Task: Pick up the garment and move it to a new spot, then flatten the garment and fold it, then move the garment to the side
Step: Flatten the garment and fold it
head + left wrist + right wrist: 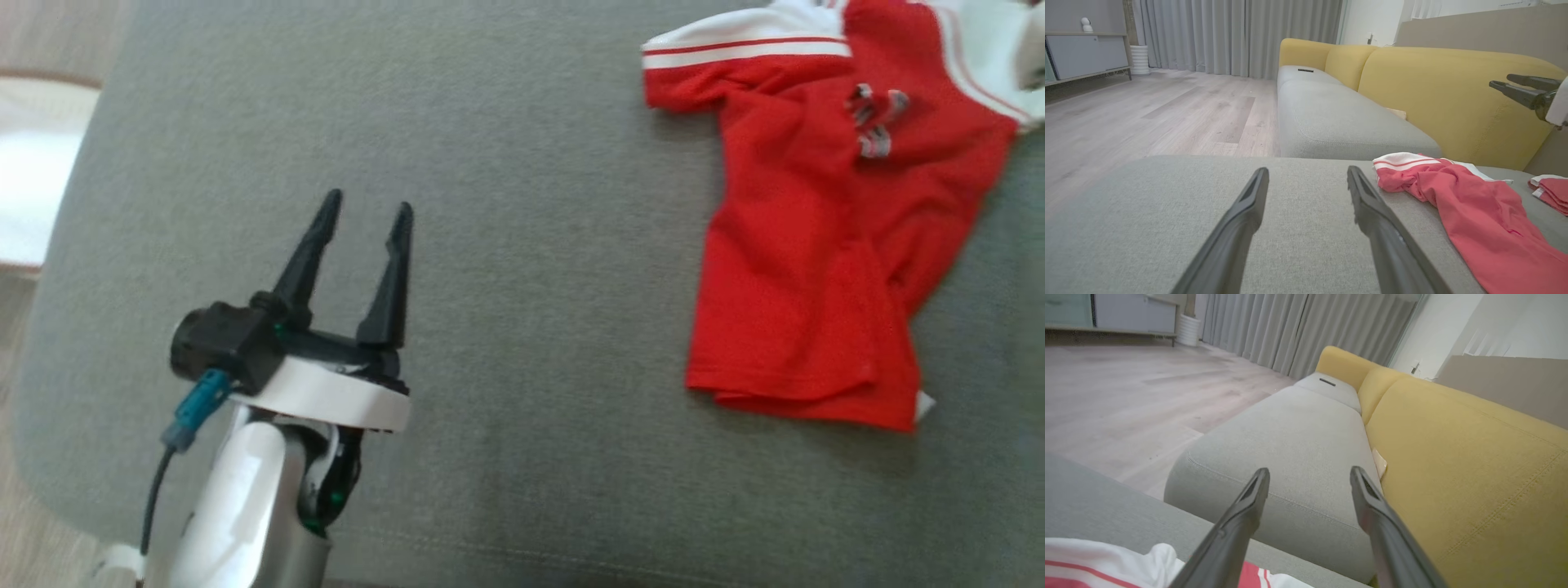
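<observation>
Left hand hangs over the grey sofa cushion, fingers spread wide, nothing in them. Well apart on the right lies the red garment, rumpled (white striped trim at its far end). Right hand hovers above that trim, jaws wide too, gripping nothing, with the yellow backrest beside it.

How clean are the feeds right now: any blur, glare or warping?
Head view: soft all over, shirt edges smeared, washed-out white patch at far left. Left wrist view: even daylight, left pincer fingers blurred up close, sofa sharp. Right wrist view: no glare, shirt corner at the bottom out of focus.
</observation>
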